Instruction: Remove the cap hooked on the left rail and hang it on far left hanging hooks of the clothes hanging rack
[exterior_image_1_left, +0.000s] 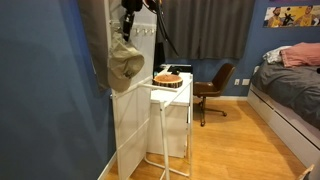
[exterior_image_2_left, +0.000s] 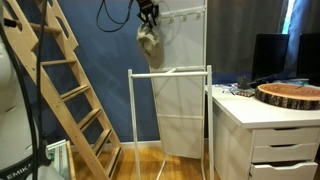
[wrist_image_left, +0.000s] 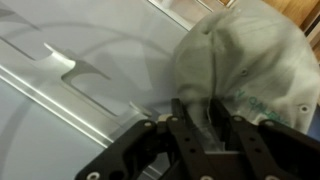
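Note:
A pale grey-green cap (exterior_image_1_left: 125, 62) hangs at my gripper (exterior_image_1_left: 129, 20) high beside the white clothes rack (exterior_image_1_left: 135, 120). In an exterior view the cap (exterior_image_2_left: 149, 42) dangles below the gripper (exterior_image_2_left: 147, 14), just left of the rack's top hooks (exterior_image_2_left: 178, 17). In the wrist view my gripper (wrist_image_left: 198, 120) is opening around a fold of the cap (wrist_image_left: 235, 60), with the white rack panel (wrist_image_left: 80, 80) behind it.
A white drawer unit (exterior_image_2_left: 265, 125) with a round wooden slab (exterior_image_2_left: 290, 94) stands next to the rack. A wooden ladder (exterior_image_2_left: 70, 90) leans on the blue wall. A brown chair (exterior_image_1_left: 212, 90) and a bed (exterior_image_1_left: 290, 95) stand farther off.

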